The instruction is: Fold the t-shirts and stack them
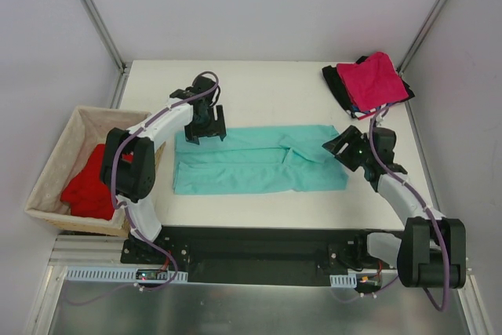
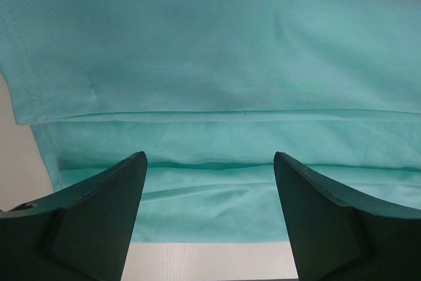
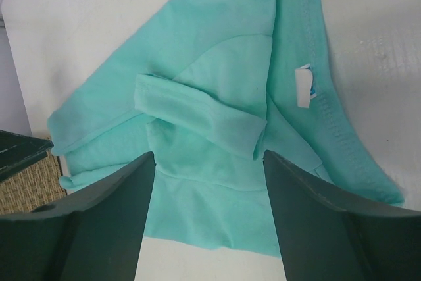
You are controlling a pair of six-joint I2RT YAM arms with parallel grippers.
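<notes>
The teal-green t-shirt point(image 1: 255, 161) lies flat across the middle of the table, folded lengthwise into a long band. My left gripper point(image 1: 202, 126) is open over its far left edge; the left wrist view shows the layered cloth point(image 2: 210, 83) between the spread fingers point(image 2: 105, 215). My right gripper point(image 1: 347, 149) is open over the collar end at the right; the right wrist view shows a folded sleeve point(image 3: 197, 113) and the white neck label point(image 3: 304, 85). A magenta-pink t-shirt point(image 1: 375, 80) lies folded on a black one point(image 1: 339, 84) at the far right corner. A bright red t-shirt point(image 1: 90, 182) sits in the basket. The striped one shows at the edge of the pile under the magenta-pink one.
The tan wicker basket point(image 1: 59, 154) with cloth lining stands off the table's left edge; its weave shows in the right wrist view point(image 3: 29, 179). White walls with metal frame posts enclose the far side and both flanks. The arm bases sit on a black plate point(image 1: 251, 253) at the near edge.
</notes>
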